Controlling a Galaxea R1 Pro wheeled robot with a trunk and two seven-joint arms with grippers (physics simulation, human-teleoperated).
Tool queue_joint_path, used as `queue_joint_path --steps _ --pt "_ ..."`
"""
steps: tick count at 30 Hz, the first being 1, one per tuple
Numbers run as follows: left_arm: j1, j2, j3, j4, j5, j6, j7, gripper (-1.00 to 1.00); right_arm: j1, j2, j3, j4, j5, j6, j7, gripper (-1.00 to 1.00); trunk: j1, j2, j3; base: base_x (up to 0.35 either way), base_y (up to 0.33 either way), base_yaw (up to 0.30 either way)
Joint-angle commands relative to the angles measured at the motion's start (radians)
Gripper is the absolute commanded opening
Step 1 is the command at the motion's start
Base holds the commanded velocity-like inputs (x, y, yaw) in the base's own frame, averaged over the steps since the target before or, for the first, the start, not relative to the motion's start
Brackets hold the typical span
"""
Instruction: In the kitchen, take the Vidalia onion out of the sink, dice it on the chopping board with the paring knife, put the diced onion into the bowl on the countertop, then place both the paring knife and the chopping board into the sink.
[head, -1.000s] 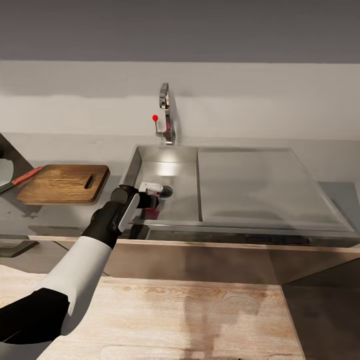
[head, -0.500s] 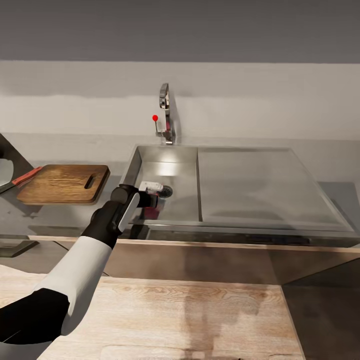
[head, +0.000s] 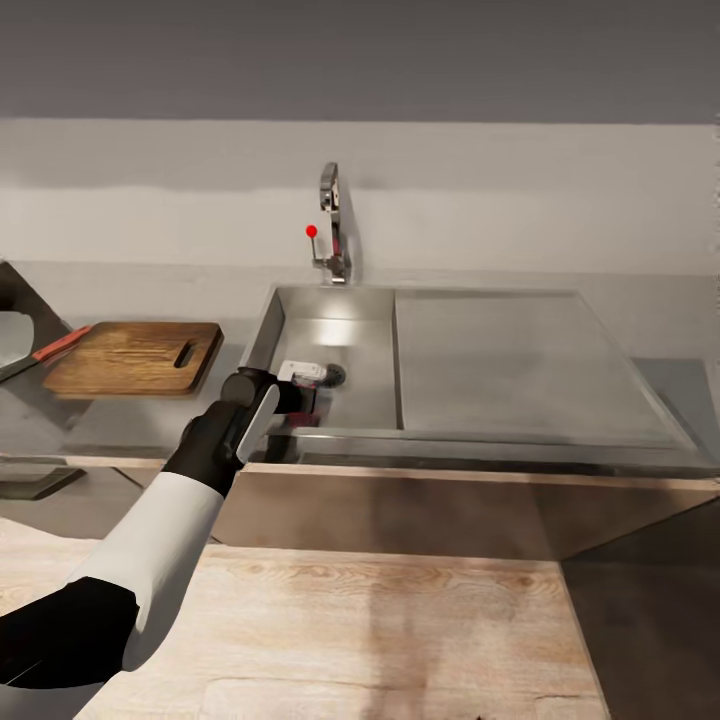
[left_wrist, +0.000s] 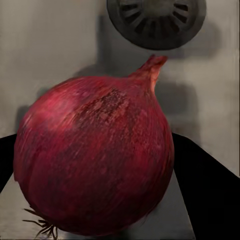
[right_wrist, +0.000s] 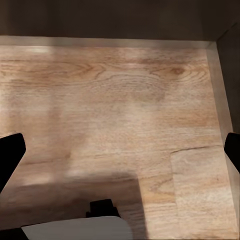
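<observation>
At far left on the countertop (head: 150, 425): bowl (head: 14, 340), part cut off by the frame edge; paring knife (head: 60, 345), red handle laid off the board's left end; chopping board (head: 135, 358), flat, slot handle toward the sink. Centre: left gripper (head: 300, 405) reaching down into the sink (head: 330, 345) basin near the drain (left_wrist: 156, 22); black fingers (left_wrist: 200, 185) set on either side of the dark red onion (left_wrist: 95, 160), apparently clasping it, though contact is not clearly visible. Behind: faucet (head: 330, 215) with red-knobbed lever. Right: drainboard (head: 510, 360). Right gripper (right_wrist: 120, 145) spread wide, holding nothing, over wood-grain floor (right_wrist: 120, 110).
</observation>
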Motion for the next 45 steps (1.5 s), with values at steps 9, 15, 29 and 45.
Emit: queue_joint_path --steps 9,15,29,45 --pt "-0.001 0.000 -0.001 -0.003 0.007 0.003 0.005 -1.00 -0.001 0.000 0.006 0.001 0.000 -0.001 -0.008 1.00 0.000 -0.001 -0.001 -0.190 0.000 0.000" --pt "-0.001 0.000 -0.001 -0.002 0.007 0.003 0.005 -1.00 -0.001 0.000 0.006 0.001 0.000 -0.001 -0.008 1.00 0.000 -0.001 -0.001 -0.010 0.000 0.000" --pt "-0.001 0.000 0.000 -0.002 0.007 0.003 0.006 -1.00 -0.001 0.000 0.007 0.001 0.000 -0.003 -0.007 1.00 0.000 -0.001 -0.001 0.000 0.000 0.000" --pt "-0.001 0.000 -0.001 0.001 0.007 0.003 0.006 -1.00 -0.001 0.000 0.008 0.001 0.002 -0.005 -0.006 1.00 0.000 -0.001 -0.001 0.000 0.000 0.000"
